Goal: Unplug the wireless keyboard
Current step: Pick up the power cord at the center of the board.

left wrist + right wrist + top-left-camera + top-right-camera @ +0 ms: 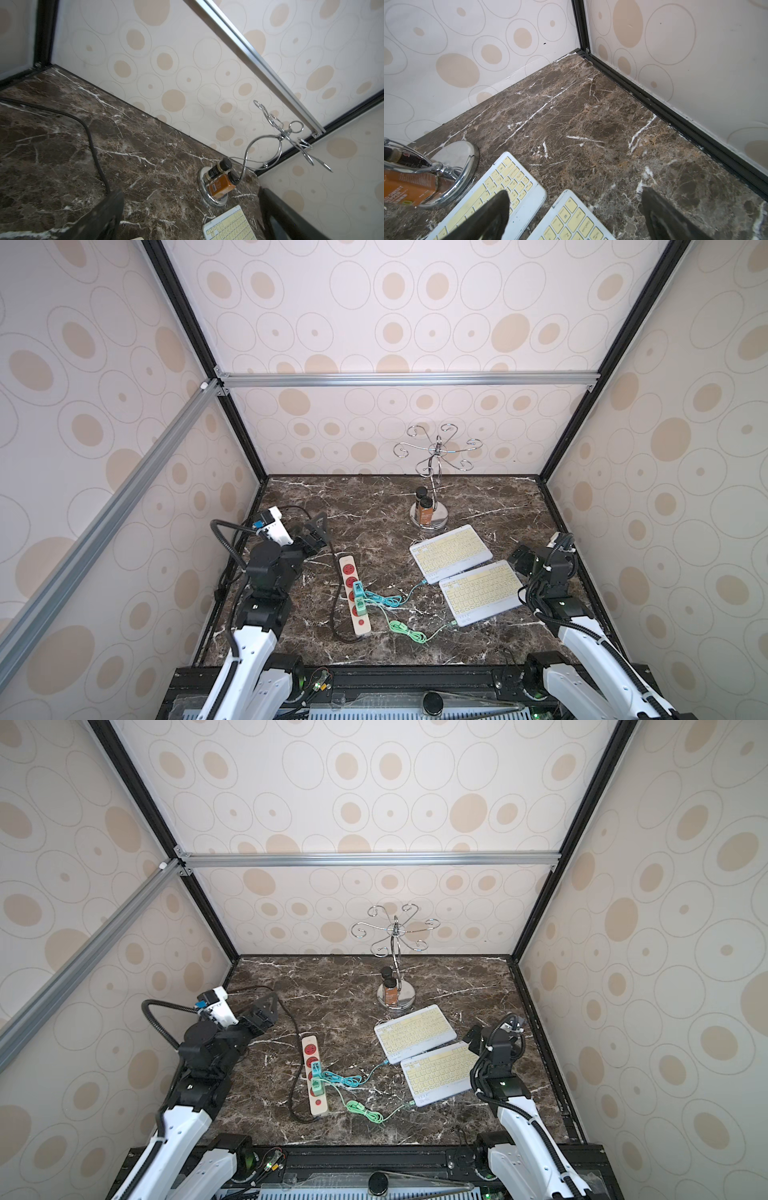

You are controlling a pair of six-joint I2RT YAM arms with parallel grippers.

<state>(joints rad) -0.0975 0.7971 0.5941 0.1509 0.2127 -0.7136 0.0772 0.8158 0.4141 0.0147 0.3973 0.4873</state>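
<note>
In the right wrist view, the keyboard [494, 182] just beside the chrome stand [456, 151] and the second keyboard [571, 218] beyond it both run off the picture's edge, and a blurred finger [488, 218] of the right pincer [575, 191] covers part of the first. In a top view the right arm [498, 1052] hides the second keyboard's end away from the stand, and the labels of the bottles [390, 992] on the stand's base are too small to read.

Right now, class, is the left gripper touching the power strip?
Apart. In both top views bare marble shows between the left gripper and the power strip, at its far end.
</note>
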